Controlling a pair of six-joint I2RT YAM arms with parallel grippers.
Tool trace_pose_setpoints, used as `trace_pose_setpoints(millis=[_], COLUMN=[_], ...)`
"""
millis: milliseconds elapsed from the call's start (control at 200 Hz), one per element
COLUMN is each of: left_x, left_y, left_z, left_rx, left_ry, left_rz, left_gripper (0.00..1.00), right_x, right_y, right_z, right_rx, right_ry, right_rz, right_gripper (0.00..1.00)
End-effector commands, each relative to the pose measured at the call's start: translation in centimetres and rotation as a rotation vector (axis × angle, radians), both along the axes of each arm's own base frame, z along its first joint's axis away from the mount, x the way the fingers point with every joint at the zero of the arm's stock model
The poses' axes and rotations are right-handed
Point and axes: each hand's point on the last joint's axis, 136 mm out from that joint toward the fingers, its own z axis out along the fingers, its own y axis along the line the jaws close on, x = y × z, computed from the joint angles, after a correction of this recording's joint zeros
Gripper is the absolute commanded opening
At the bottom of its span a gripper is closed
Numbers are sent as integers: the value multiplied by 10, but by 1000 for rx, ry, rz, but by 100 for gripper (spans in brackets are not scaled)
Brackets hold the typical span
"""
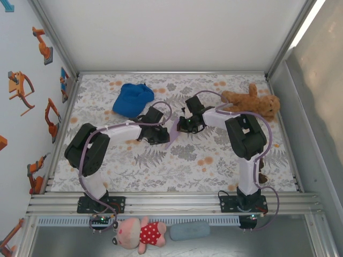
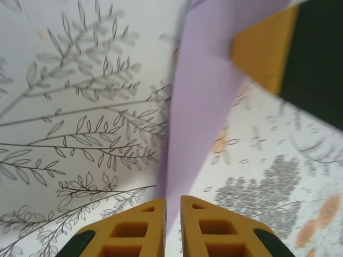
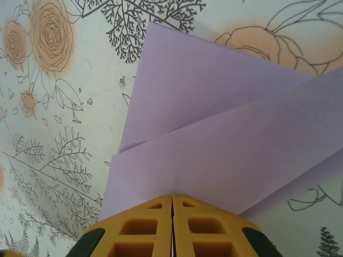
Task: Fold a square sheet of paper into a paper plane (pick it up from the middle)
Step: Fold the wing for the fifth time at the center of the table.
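A thin lavender paper sheet, folded into overlapping layers, is at the middle of the floral-printed tablecloth, between the two arms. The left gripper comes at it from 9 o'clock. Its yellow fingers are drawn almost together over the end of a narrow strip of the paper, which runs away toward 1 o'clock to where a yellow finger of the other arm meets it. The right gripper comes in from 2 o'clock, its fingers pressed flat together on a folded edge, with the layers fanning out above them toward 12 and 2 o'clock. A crumpled blue fabric cap lies apart at 11 o'clock from the paper. A brown plush teddy bear lies at 2 o'clock, near the table's far right corner.
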Motion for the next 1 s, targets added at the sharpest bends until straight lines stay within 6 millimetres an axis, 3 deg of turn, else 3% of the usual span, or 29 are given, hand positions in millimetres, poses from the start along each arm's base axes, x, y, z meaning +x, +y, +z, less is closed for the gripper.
trace_pose_setpoints(millis=[0,125,220,471,636,997], left_x=[14,17,18,23,17,-16], left_y=[-2,-19,-32,-40,-38,-15], left_z=[28,29,19,-4,-21,-51], left_rx=[-42,-112,-130,-115,-94,16], left_ry=[-80,-73,-40,15,70,177], left_rz=[56,59,56,66,71,52], left_gripper=[17,15,12,8,8,6], right_x=[-17,-17,-16,-14,-14,-13], right_y=[-26,-24,-24,-24,-24,-31], right_z=[-31,-31,-30,-27,-28,-36], right_rx=[-102,-94,-87,-72,-64,-91], right_ry=[70,68,67,59,61,77], right_rz=[-18,-18,-19,-22,-25,-48], right_gripper=[8,7,6,5,4,4])
